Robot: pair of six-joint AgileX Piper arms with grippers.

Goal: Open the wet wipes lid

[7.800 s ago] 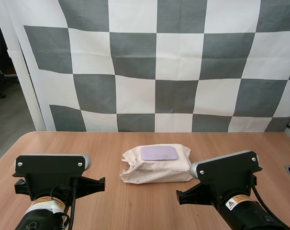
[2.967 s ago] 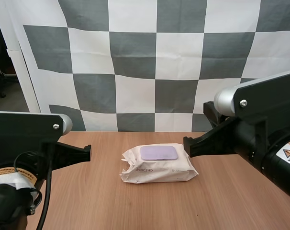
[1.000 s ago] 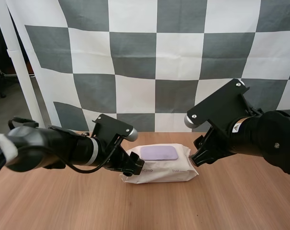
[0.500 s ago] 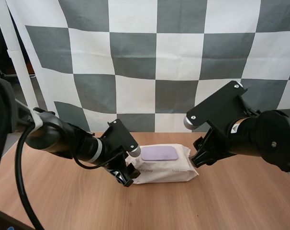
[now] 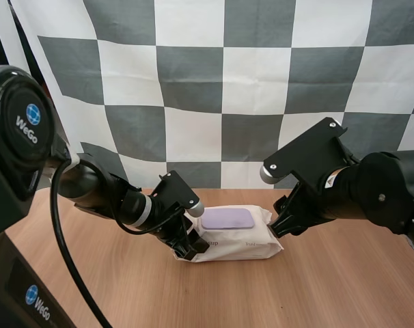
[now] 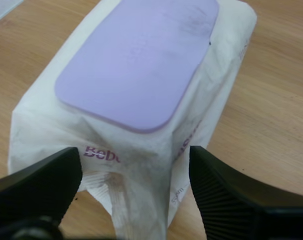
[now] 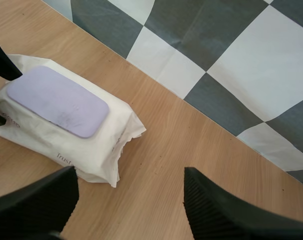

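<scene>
The pack of wet wipes [image 5: 229, 238] is lying on the counter [image 5: 330, 287], about midway along it and nearer its back edge. Its lilac lid [image 5: 226, 219] is sitting flat and shut on top. The left hand [image 6: 135, 157] is straddling the pack's end toward the counter's left edge, fingers standing apart, one on each side. The right hand [image 7: 127, 175] is hovering just off the pack's opposite end, its fingers spread wide and gripping nothing.

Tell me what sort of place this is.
Probably a robot test bench: a wooden table carries one pack of wet wipes, with the left gripper open around its end and the right gripper open near the other end.
</scene>
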